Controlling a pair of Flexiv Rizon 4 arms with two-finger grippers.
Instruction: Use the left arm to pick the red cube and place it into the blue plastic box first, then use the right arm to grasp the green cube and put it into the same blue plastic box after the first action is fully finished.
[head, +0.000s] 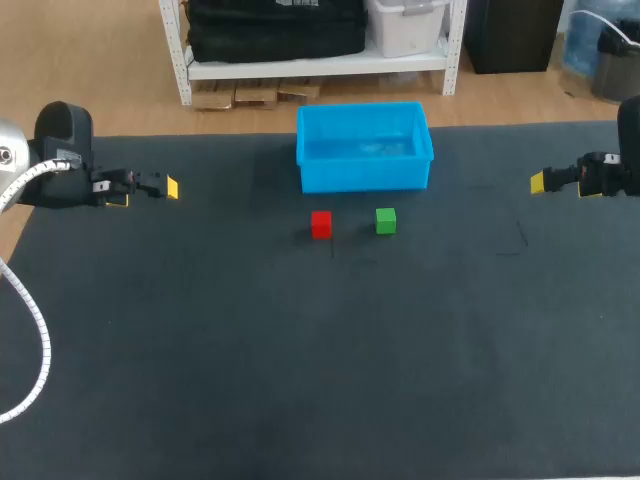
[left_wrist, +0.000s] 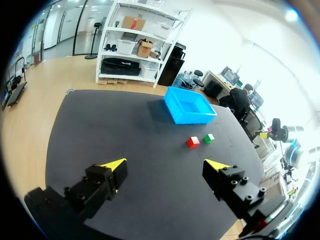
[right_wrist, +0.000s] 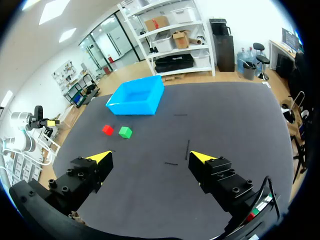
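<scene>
Far out at the left side of the dark table (head: 200, 350), the left gripper (left_wrist: 166, 165) hangs with its yellow-tipped fingers spread wide and nothing between them, well apart from everything it must handle. Nothing looks begun yet, so I judge the step in hand to be the left arm's reach for the red cube (head: 321, 224), which sits on the mat near the middle, just in front of the blue plastic box (head: 365, 175). To do it well, the gripper should come down squarely over the cube and close on two opposite faces. It should then lift high enough to clear the box's near wall before letting go inside. The green cube (head: 386, 221) stands near the red one on its right, apart from it, so the finger on that side needs to slip into the gap without nudging it. At the far right, the right gripper (right_wrist: 151, 157) also has its fingers apart and empty, and it should wait.
</scene>
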